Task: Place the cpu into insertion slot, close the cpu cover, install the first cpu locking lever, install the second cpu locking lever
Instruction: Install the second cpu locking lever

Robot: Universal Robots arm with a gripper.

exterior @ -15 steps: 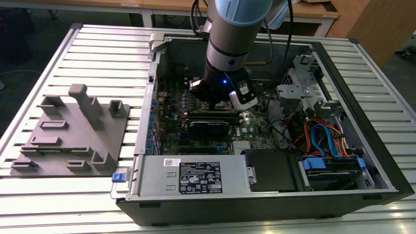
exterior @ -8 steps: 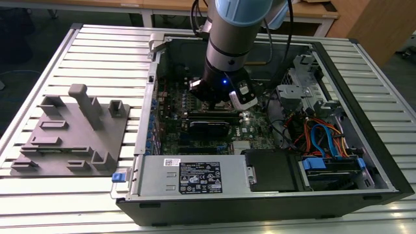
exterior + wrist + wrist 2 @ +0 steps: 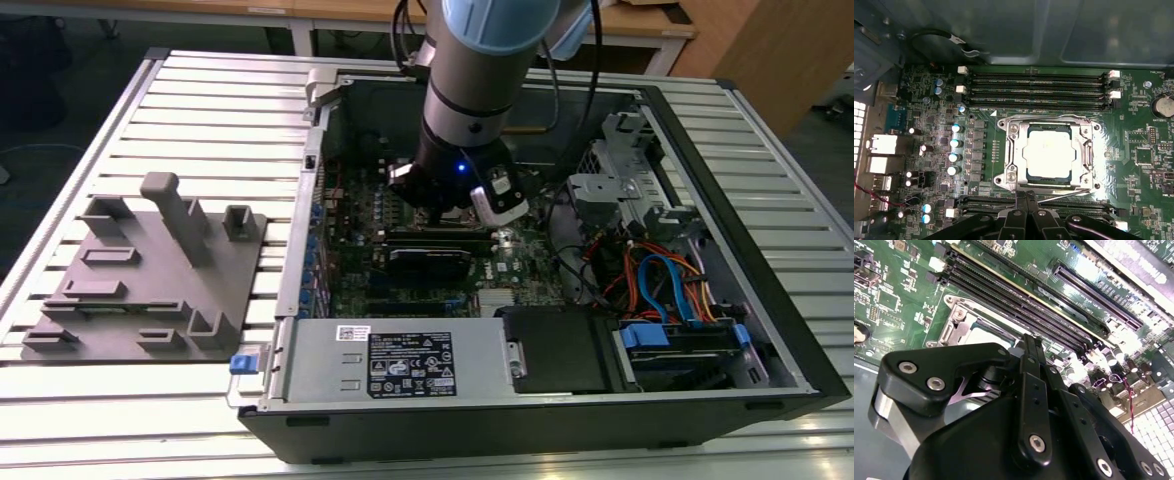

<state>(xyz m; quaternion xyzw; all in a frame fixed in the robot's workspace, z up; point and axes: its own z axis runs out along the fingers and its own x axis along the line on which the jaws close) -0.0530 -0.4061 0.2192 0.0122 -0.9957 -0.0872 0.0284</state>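
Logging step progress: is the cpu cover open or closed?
Closed: in the first wrist view the cpu cover lies flat, framing the cpu.

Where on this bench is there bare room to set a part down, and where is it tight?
Free: the slatted table in front of the grey fixture plate, and the strip behind it. Crowded: inside the computer case, where the gripper hangs at the edge of the cpu cover, between memory slots.
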